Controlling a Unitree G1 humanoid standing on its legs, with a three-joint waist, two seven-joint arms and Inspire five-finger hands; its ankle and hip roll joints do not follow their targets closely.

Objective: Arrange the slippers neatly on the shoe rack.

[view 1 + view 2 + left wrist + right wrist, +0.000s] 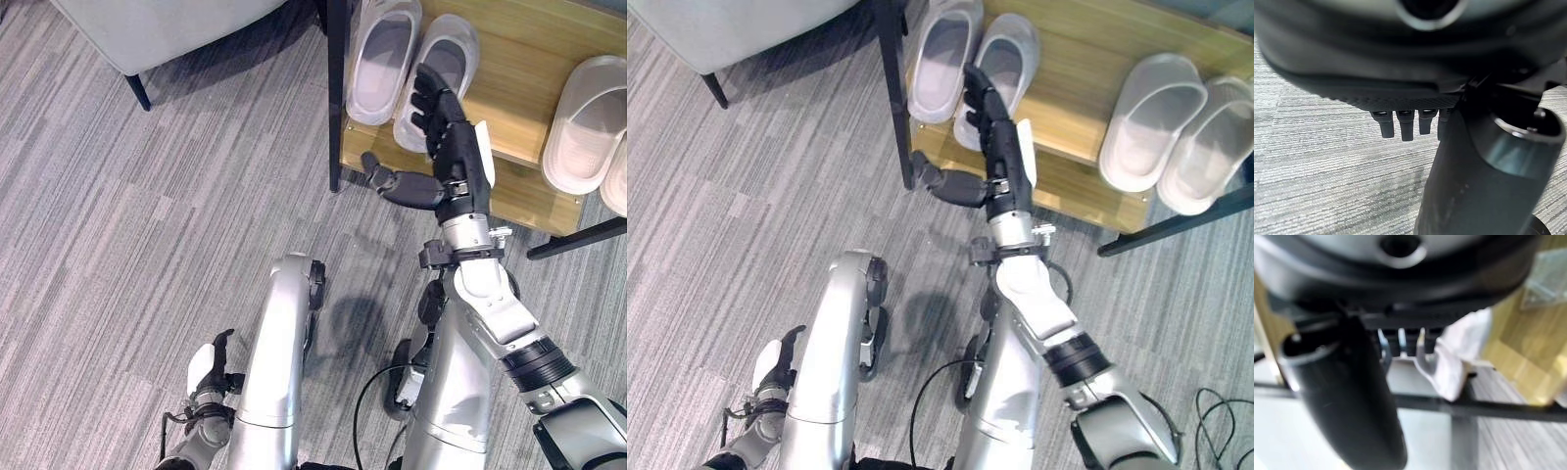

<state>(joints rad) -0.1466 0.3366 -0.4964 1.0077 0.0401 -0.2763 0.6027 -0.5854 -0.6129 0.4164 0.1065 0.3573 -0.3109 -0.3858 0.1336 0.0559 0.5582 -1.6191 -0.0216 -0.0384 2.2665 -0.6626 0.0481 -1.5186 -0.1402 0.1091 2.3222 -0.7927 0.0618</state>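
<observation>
Left hand (pixel 209 370): low beside the leg over grey striped carpet (pixel 118 215), fingers relaxed, holding nothing. Right hand (pixel 453 137): reaching out to the wooden shoe rack (pixel 519 69), fingers straight over the heel of a pale slipper (pixel 438 78), thumb spread aside. Its mate (pixel 383 57) lies just beside it; second slipper pair (pixel 1176 127) further right on the same shelf. Left wrist view: straight fingers (pixel 1405 128) above carpet. Right wrist view: slipper (pixel 1459 352) just past the fingertips.

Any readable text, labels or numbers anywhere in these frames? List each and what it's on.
None readable.
Slippers on the wooden shoe rack: left pair and right pair show plain pale surfaces, no print visible.
Right hand, over the left pair with fingers straight: no marking visible.
Left hand, low beside the body: none visible.
Grey chair and carpet: none.
</observation>
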